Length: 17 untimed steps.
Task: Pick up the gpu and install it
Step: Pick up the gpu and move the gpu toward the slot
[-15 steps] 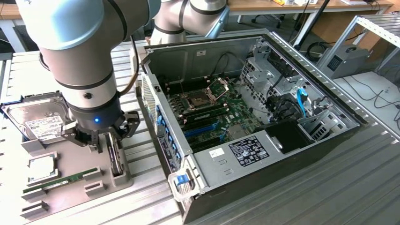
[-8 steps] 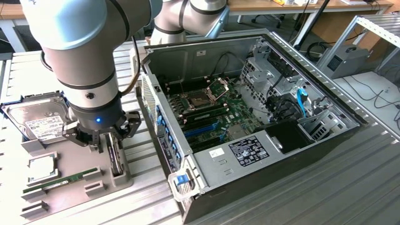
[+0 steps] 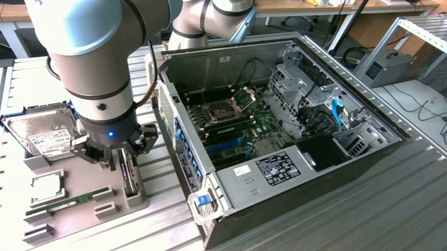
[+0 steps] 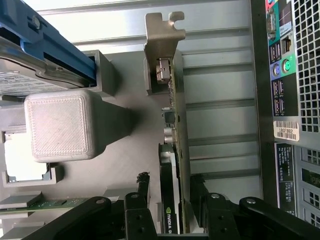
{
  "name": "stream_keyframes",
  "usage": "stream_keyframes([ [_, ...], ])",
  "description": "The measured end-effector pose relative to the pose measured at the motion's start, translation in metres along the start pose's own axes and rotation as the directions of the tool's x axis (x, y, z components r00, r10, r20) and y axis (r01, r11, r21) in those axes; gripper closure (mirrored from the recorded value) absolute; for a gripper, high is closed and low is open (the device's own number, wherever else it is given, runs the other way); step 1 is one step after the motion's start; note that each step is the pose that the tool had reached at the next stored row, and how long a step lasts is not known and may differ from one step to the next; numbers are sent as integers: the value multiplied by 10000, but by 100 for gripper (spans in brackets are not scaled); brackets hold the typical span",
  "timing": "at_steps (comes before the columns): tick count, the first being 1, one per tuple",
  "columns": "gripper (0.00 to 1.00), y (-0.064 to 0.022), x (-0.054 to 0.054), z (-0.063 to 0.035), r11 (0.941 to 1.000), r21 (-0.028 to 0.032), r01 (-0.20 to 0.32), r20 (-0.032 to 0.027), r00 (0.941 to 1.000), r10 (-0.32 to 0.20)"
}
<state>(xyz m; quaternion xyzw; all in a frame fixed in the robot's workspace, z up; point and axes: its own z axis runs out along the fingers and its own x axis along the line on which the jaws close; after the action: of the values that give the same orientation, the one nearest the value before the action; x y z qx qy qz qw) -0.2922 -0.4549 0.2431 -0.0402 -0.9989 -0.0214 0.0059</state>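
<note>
We see tool (image 3: 119,157) poised over thin dark gpu card with silver bracket (image 3: 127,178). Fingers (image 4: 143,189) spread wide astride card, slight gap each side, nothing gripped. Card stands on edge in grey plastic holder tray (image 3: 84,188) on slatted metal desk (image 3: 349,230), at eight o'clock of open black computer case (image 3: 328,193) in exterior view.

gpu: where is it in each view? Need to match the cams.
Exterior view: the gpu stands on edge in the grey holder at the exterior view's left, directly under the gripper.
Wrist view: the gpu runs edge-on through mid-picture, straddled by the gripper.
Shared landmark: the computer case, beside the gpu in both views.
</note>
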Motion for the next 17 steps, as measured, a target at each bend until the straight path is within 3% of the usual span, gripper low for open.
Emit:
stream_keyframes([
  [8,55,0,-1,0,10000,0,0,-2,10000,0],
  [12,73,0,-2,0,10000,1,0,-4,10000,0],
  [17,73,0,-3,0,10000,0,0,-4,10000,0],
])
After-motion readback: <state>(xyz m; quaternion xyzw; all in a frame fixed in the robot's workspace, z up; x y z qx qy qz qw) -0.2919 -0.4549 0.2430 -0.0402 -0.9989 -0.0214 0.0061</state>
